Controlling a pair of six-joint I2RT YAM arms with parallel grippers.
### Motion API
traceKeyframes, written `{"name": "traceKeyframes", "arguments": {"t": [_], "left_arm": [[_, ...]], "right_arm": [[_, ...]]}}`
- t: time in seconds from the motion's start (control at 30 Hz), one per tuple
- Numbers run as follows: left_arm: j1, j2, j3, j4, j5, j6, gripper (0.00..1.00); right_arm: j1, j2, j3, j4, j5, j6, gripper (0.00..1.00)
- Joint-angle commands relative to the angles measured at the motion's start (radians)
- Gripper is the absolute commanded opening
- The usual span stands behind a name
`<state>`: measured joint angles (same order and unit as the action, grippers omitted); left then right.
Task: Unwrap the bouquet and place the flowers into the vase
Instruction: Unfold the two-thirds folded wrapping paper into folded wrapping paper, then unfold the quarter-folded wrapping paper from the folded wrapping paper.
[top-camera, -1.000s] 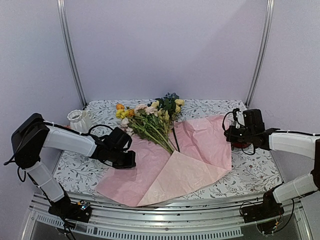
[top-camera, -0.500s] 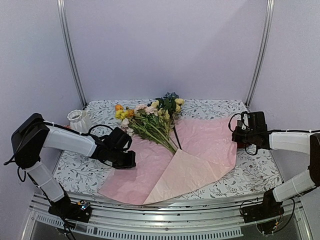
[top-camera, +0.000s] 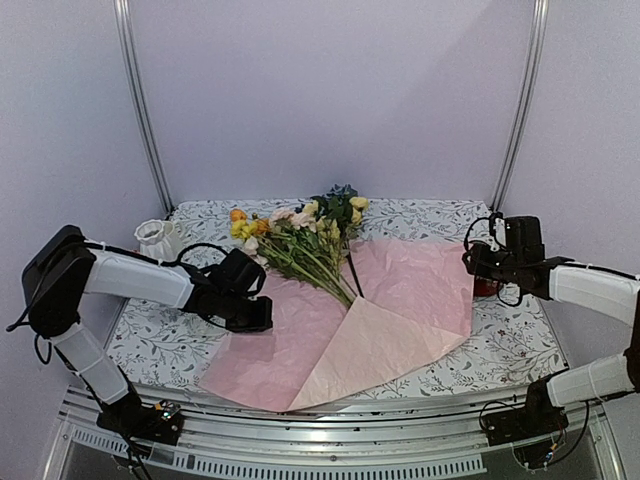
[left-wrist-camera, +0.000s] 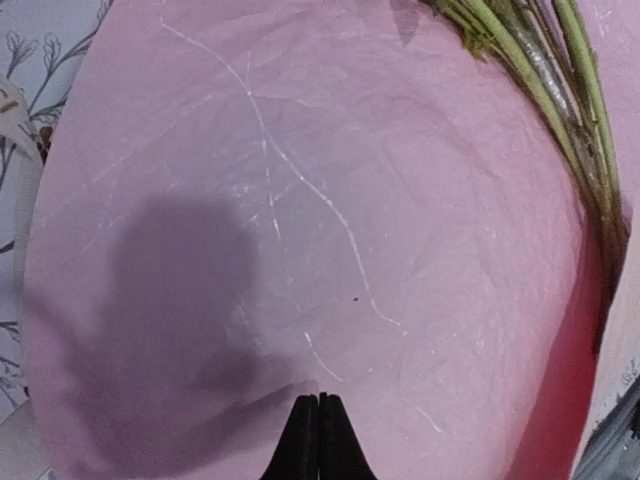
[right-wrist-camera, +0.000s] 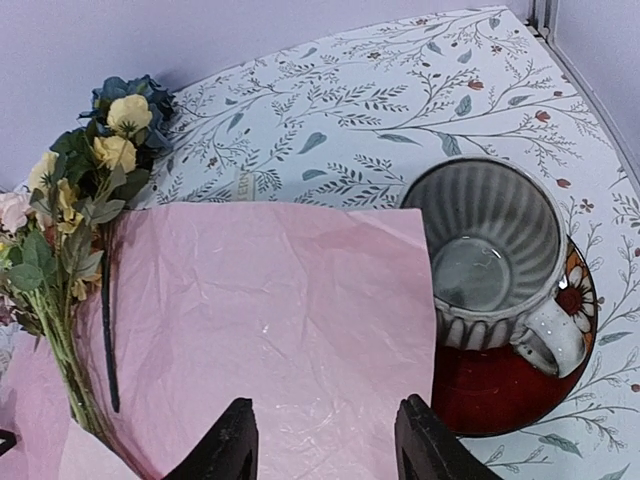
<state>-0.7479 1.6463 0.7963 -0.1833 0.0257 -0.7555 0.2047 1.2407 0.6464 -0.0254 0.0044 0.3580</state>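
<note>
Bouquet (top-camera: 305, 245): lies unwrapped on the spread pink paper (top-camera: 400, 300), blooms toward 12 o'clock, middle of the surface (top-camera: 500, 345). Leaves all flowers (top-camera: 290, 225) to move into the vase (top-camera: 157, 240) at 9 o'clock. Left jaws closed over the paper; right jaws open, empty.

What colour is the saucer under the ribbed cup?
The saucer is red; the right wrist view shows it best.

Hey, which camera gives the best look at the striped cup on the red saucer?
The right wrist view: the striped cup stands upright on the red saucer, inside and handle plainly visible. The top external view shows only a small red sliver of it. The left wrist view shows nothing of it.
</note>
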Motion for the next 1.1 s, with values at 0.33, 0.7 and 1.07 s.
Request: {"name": "traceKeyframes", "arguments": {"t": [0.33,0.7,1.07], "left_arm": [[-0.045,-0.066,0.141,-0.002,0.021,0.082,0.03],[-0.048,0.057,0.131,0.077,0.075,0.059,0.0],[-0.047,0.079,0.075,0.093,0.058,0.046,0.0]], "right_arm": [[0.123,0.007,0.135,-0.005,-0.43,-0.114,0.57],[0.218,0.378,0.204,0.178,-0.575,-0.045,0.04],[0.192,0.566,0.224,0.193,-0.447,-0.018,0.03]]}}
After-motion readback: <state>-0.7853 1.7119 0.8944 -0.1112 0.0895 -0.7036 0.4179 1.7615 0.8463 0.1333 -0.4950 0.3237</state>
